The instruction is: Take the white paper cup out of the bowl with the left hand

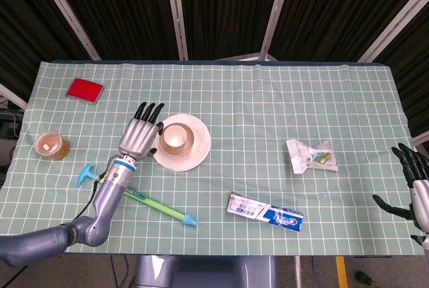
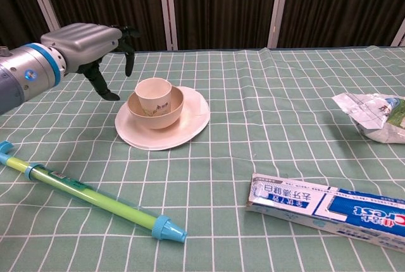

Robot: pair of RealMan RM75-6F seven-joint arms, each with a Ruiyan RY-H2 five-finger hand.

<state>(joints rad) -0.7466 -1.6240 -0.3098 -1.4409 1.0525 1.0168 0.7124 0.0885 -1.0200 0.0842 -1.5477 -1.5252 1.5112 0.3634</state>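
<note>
One paper cup (image 1: 174, 136) in bowl (image 2: 172, 113), robot hand (image 1: 139, 136) beside

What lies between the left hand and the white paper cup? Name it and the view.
Only the bowl rim and plate edge lie between the left hand and the white paper cup; the chest view shows it best.
</note>
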